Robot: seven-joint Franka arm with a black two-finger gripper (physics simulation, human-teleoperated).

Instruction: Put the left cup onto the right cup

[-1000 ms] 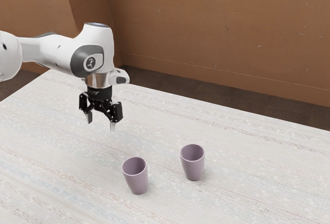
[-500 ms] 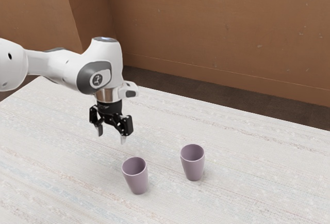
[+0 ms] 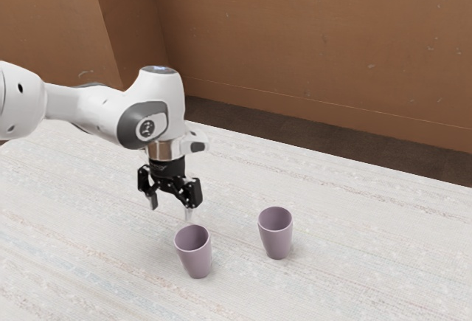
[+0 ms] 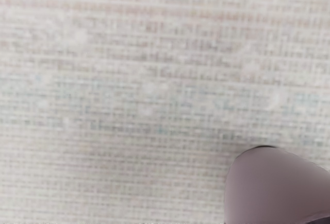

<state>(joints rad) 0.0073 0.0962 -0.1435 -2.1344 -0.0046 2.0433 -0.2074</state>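
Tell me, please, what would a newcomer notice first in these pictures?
Two matching mauve cups stand upright and apart on the pale table: the left cup nearer the camera, the right cup behind it toward the exterior view's right. The white arm's black hand hangs open just above the left cup's rim, holding nothing.

The table surface point(image 4: 129, 80) lies beneath the gripper point(image 3: 170, 210). It has a pale, woven-looking texture of fine crossing lines, with faint pinkish and bluish bands and scattered lighter flecks. One mauve cup point(image 4: 273, 188) sits close under the gripper, offset to one side of it rather than centred. Its rounded outline is blurred, with a thin dark line along one edge. The rest of the cup is cut off at the frame edge.
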